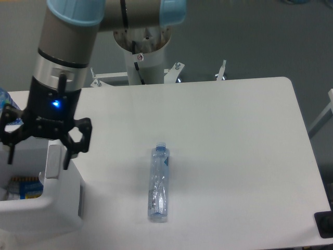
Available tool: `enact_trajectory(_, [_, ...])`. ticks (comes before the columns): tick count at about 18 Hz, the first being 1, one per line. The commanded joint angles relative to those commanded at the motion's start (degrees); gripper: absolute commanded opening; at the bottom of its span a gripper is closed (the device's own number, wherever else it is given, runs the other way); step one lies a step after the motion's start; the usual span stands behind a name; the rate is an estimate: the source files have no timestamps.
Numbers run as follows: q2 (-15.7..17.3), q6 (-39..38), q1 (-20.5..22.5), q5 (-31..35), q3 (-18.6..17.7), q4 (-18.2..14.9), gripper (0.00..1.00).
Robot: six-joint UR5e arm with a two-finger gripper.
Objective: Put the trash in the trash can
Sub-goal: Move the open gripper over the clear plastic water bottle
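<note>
Plainly, we were about halfway. Our gripper hung spread wide over the trash can at the table's left edge, fingers apart and nothing between them. Inside the bin we could make out only a bit of blue-and-yellow print low against the wall; whether the paper wrapper lay in there we could not tell, since it showed nowhere on the table and most of the bin's inside was hidden. What clearly remained was the crushed clear bottle, lying flat near the middle of the table with its blue cap pointing away from us, well apart from the bin. We judged that piece yet to be picked up and dropped in.
</note>
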Motion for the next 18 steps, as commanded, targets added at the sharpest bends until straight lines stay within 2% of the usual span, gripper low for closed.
enact_trajectory(3, [-0.52, -0.26, 3.08, 2.05, 1.76, 0.09, 1.0])
enact_trajectory(9, [-1.49, 0.0, 8.35, 2.4, 0.97, 0.18, 1.0])
enact_trajectory(14, [-3.16, 0.18, 10.29, 8.46, 0.45, -0.09, 1.0])
enact_trajectory(17, [-5.79, 0.61, 10.73, 9.78, 0.09, -0.53, 1.0])
enact_trajectory(18, [-6.58, 3.31, 10.82, 10.13, -0.08, -1.14, 1.0])
